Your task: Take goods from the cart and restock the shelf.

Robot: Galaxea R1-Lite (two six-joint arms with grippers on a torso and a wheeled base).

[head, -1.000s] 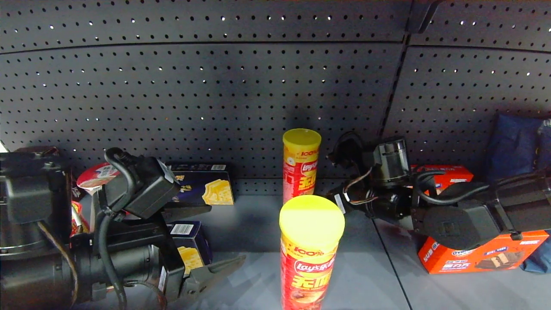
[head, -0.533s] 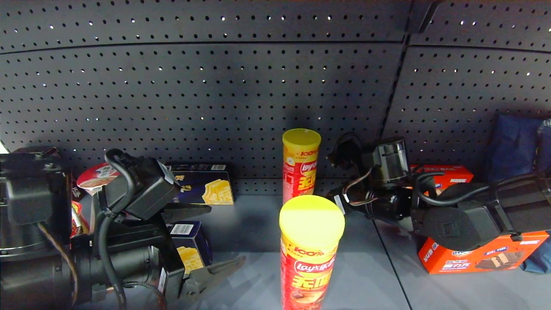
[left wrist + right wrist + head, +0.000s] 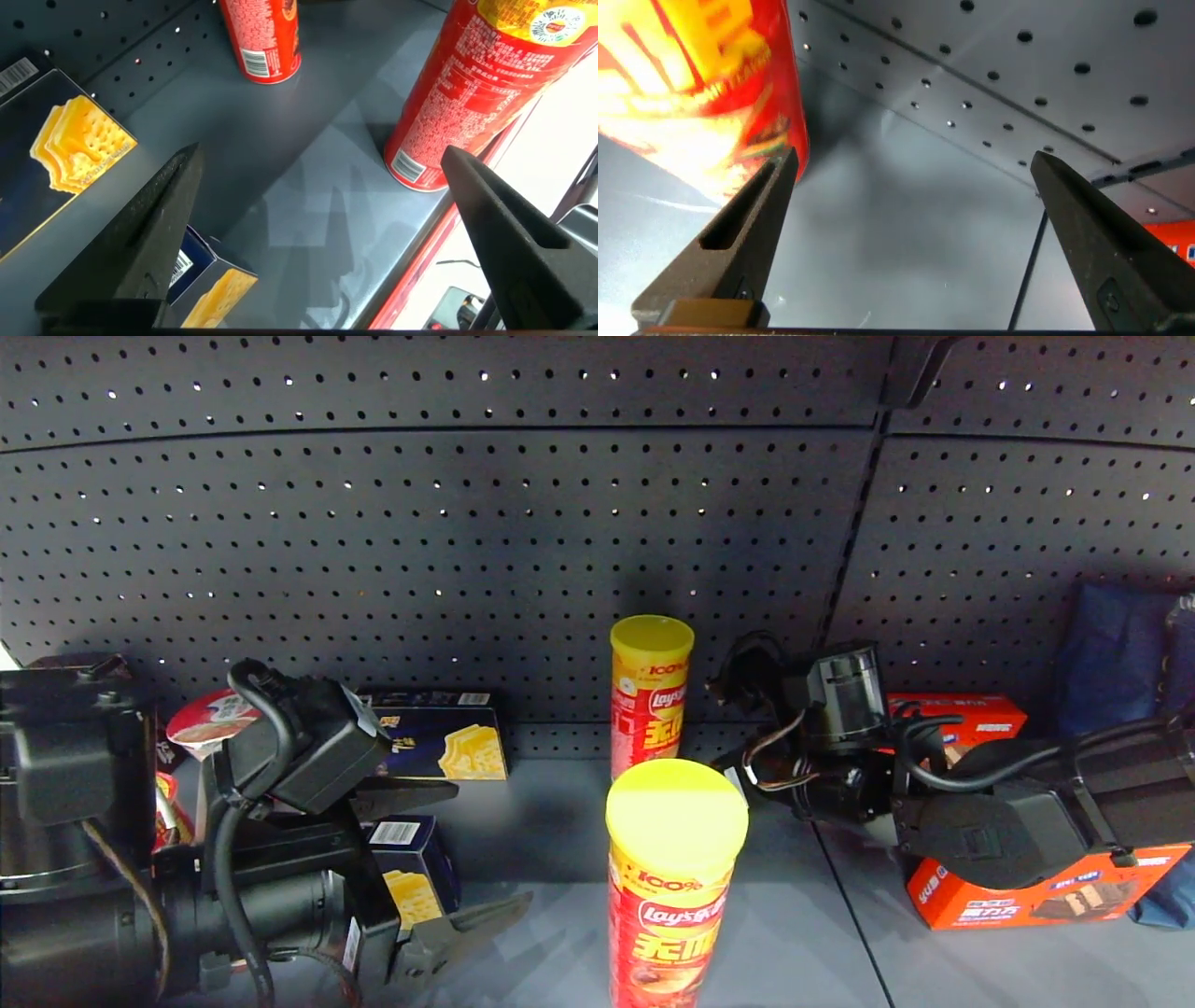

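Front can [image 3: 674,877] and rear can [image 3: 652,695] stand upright on the shelf [image 3: 560,831].
We see the left gripper [image 3: 320,159], fingers wide and empty, near the front can; the right gripper [image 3: 915,163], likewise spread, grips nothing beside the rear can.

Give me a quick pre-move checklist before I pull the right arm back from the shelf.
1. Right gripper open and empty: ok.
2. Rear chip can upright on the shelf: ok.
3. Rear chip can clear of the right gripper's fingers: cannot tell; it sits close beside one of them.
4. Front chip can upright, near the shelf's front edge: ok.
5. Left gripper open and empty: ok.
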